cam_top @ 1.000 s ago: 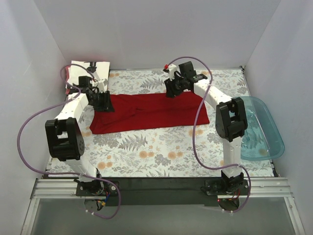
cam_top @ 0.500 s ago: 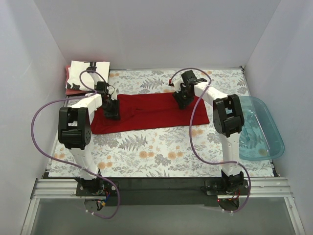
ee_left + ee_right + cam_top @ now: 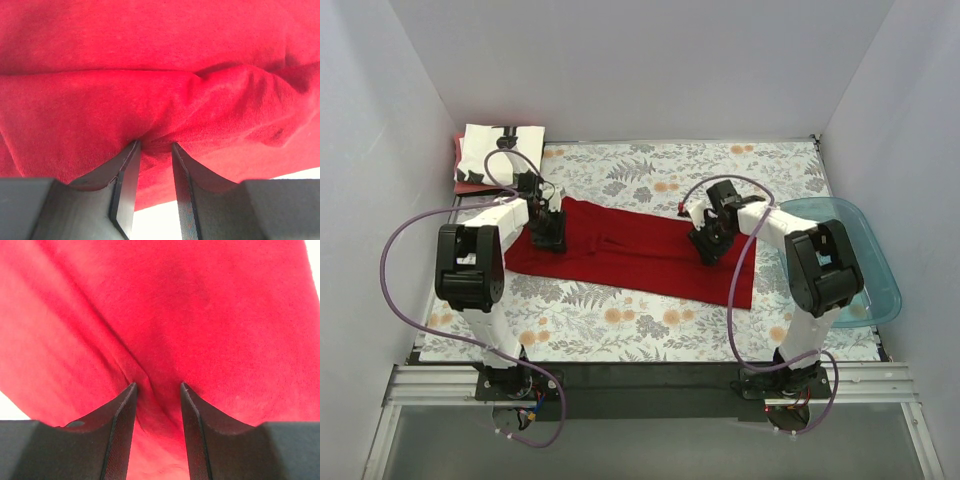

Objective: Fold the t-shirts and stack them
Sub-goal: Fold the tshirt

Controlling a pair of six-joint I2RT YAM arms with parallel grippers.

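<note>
On the floral table cloth (image 3: 620, 320), with dark red t-shirt (image 3: 640, 250) folds pinched in left gripper (image 3: 156, 147) and right gripper (image 3: 157, 387), swing the right pinch toward the front, the left nearly still, turning the shirt askew.

Dark red t-shirt (image 3: 640, 250), slantwise, perhaps doubled over

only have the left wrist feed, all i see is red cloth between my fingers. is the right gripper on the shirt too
Observer: Yes, the right gripper has a fold of the dark red t-shirt bunched between its jaws, toward the shirt's right end.
Operator: where's the stack
Observer: Far left corner: a white printed t-shirt lies on a reddish-pink one.
Operator: anything beside the right arm
Observer: A teal tub, just to its right.
</note>
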